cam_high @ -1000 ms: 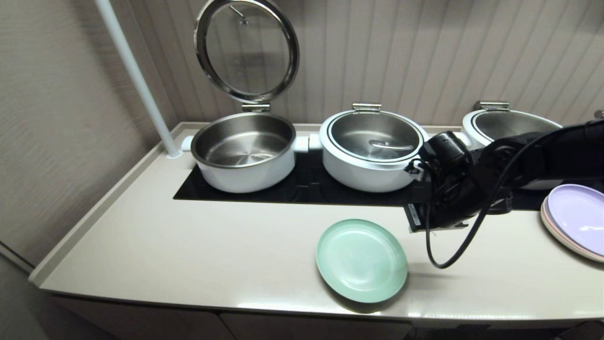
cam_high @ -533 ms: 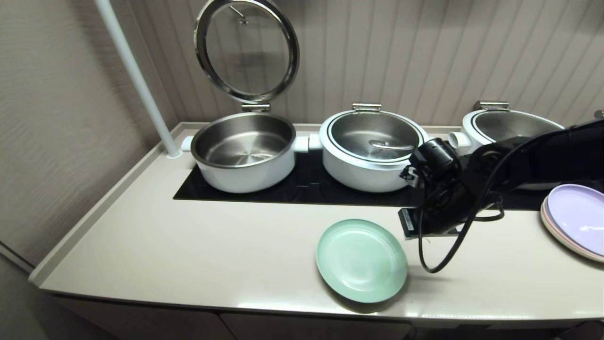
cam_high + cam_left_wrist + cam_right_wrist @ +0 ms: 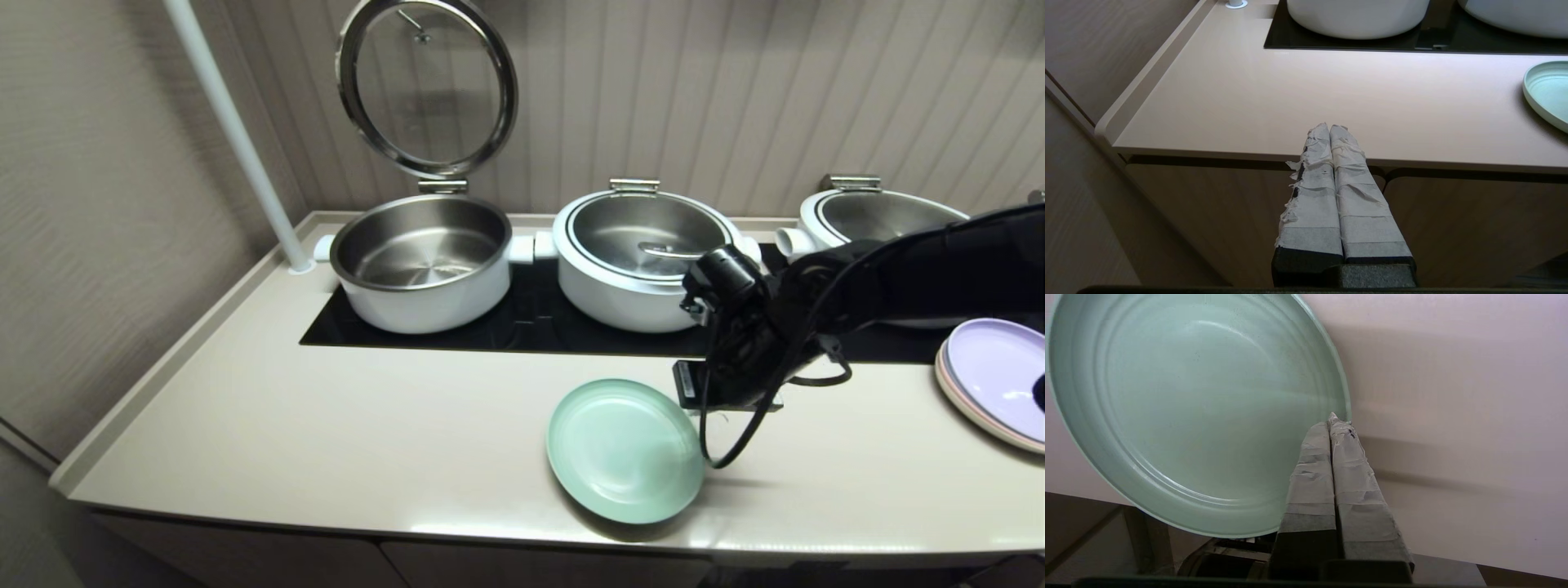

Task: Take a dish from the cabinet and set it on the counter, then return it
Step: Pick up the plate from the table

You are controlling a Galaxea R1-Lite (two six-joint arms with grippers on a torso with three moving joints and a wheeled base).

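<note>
One plain mint-green dish (image 3: 625, 449) overhangs the counter (image 3: 326, 425) edge beside the clenched, empty right claw (image 3: 1333, 417).

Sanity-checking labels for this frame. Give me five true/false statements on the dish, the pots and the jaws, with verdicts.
1. The dish lies flat on the counter, part of it past the front edge. True.
2. The right gripper has its jaws clamped on the dish's rim. False: the jaws are shut on nothing, above the dish's rim.
3. The left pot has its lid raised. True.
4. The left gripper holds a plate. False: it is shut and empty, in front of the counter's edge.
5. The dish sits on the black glass panel. False: it sits on the cream surface, nearer the front.
</note>
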